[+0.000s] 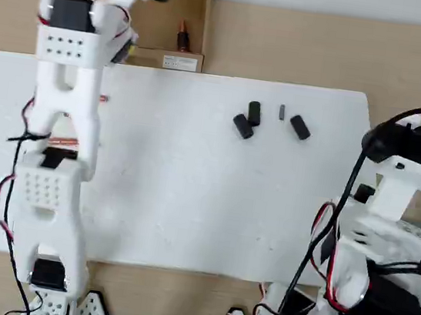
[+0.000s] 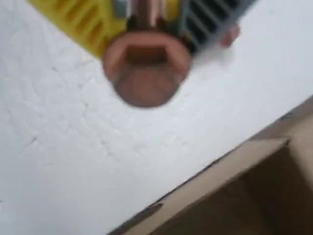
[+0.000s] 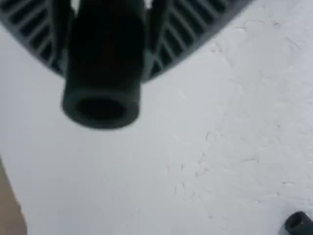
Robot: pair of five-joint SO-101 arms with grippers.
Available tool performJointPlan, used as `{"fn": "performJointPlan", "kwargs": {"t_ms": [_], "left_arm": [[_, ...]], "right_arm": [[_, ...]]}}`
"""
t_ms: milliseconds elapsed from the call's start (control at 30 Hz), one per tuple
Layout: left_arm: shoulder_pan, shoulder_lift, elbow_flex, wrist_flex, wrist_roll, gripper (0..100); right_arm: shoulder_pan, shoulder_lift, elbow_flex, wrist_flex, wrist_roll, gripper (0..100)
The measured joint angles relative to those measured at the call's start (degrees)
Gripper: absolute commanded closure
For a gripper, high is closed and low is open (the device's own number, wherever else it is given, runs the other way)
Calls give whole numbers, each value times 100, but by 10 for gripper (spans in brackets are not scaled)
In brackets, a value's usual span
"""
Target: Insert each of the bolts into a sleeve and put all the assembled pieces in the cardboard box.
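A copper bolt [image 2: 146, 68] is gripped in the left claw [image 2: 148, 17], head toward the camera, over the white surface [image 1: 174, 199] close to the cardboard box [image 1: 205, 25] rim. A black sleeve [image 3: 102, 73] is clamped in the right claw [image 3: 105, 27], open end outward, above the surface. Three loose sleeves [image 1: 254, 114] are grouped near the surface's far edge, right of the box, beside a small grey object [image 1: 281, 112] too small to identify. One black sleeve with a copper bolt in it is lying inside the box. Three more copper bolts [image 1: 63, 140] are partly hidden beside the left arm [image 1: 66, 107].
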Motion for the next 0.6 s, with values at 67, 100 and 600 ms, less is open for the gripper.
{"fn": "performJointPlan", "kwargs": {"t_ms": [67, 100, 600], "left_arm": [[0, -607, 501, 9, 123, 997], [0, -923, 765, 9, 202, 997], [0, -5969, 5398, 18, 1881, 997]], "right_arm": [[0, 0, -97, 0, 97, 989], [0, -9, -132, 0, 123, 989], [-580, -26, -62, 0, 176, 989]]}}
